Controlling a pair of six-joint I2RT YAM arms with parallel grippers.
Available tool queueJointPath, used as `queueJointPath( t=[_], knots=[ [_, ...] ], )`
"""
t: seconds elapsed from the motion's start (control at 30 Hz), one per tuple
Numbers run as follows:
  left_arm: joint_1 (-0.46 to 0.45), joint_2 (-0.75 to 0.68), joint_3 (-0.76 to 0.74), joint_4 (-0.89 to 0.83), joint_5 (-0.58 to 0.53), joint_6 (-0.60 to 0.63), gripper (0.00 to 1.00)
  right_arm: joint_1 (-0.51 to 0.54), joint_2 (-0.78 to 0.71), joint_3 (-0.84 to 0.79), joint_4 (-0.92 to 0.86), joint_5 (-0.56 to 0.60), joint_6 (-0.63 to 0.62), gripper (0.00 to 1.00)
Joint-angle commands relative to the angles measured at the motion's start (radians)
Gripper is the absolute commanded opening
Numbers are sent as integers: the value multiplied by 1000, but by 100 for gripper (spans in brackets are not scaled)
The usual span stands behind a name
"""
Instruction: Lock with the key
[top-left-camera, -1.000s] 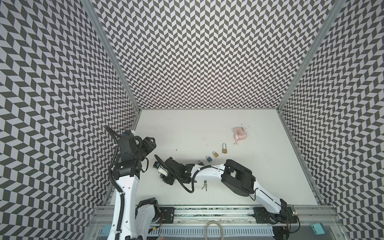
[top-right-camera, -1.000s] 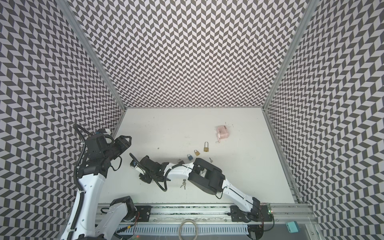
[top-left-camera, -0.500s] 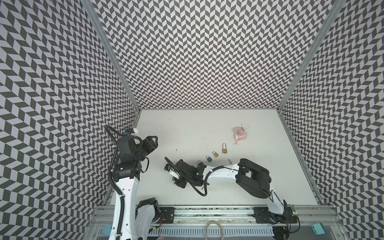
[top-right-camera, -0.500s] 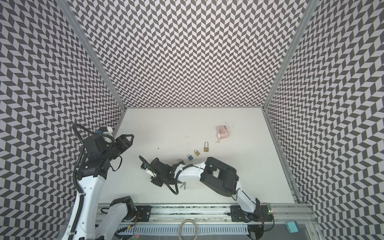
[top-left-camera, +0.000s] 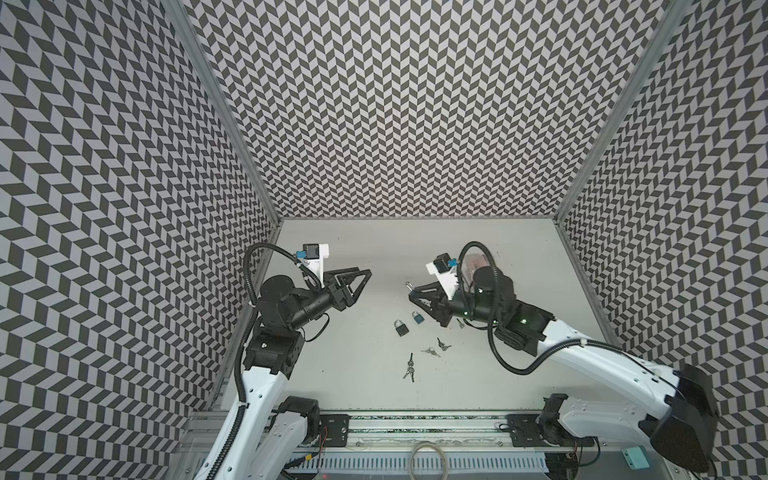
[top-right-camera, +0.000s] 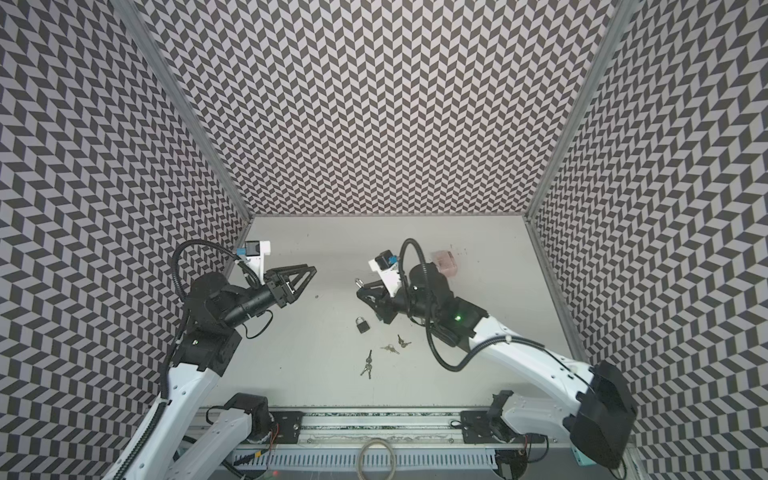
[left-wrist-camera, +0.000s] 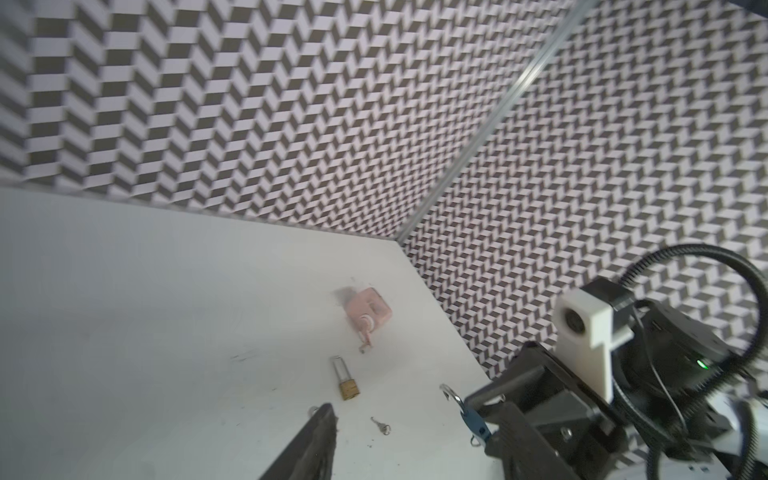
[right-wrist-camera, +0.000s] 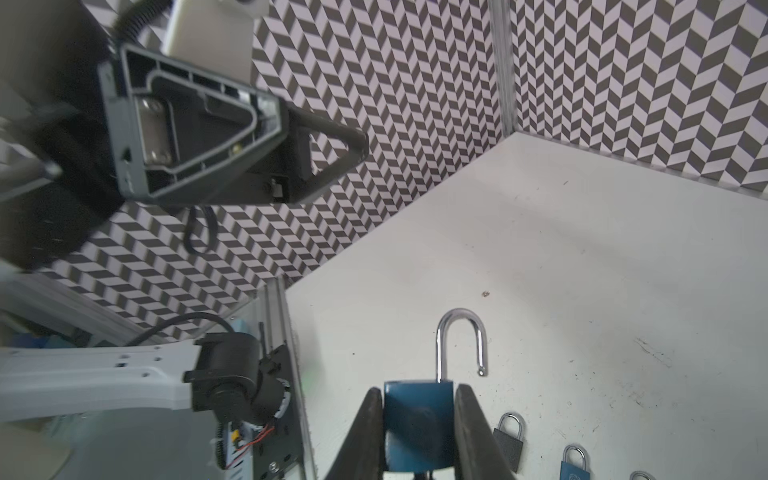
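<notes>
Right gripper (right-wrist-camera: 417, 390) pinching blue padlock (right-wrist-camera: 417, 424), shackle open | your left gripper (top-left-camera: 362, 275) spread, empty, facing it | keys (top-left-camera: 410, 370) on table (top-left-camera: 332, 357).

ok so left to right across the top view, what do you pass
left hand → black padlock → loose blue padlock → pair of keys → pink pencil sharpener; right hand and its held blue padlock overlap these, left out
</notes>
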Motion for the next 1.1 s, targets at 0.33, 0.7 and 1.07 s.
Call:
queueJointPath(
  t=[0.33,0.7,1.07],
  knots=[
    [-267,88,60,468,229,-41,99,-71,-50,88,240,-581,277,0],
    [-348,131,74,447,245,-1,80,-71,-49,83,367,-627,380,0],
    [-357,110,86,443,251,2,30,-71,-54,72,363,-604,384,0]
  ],
)
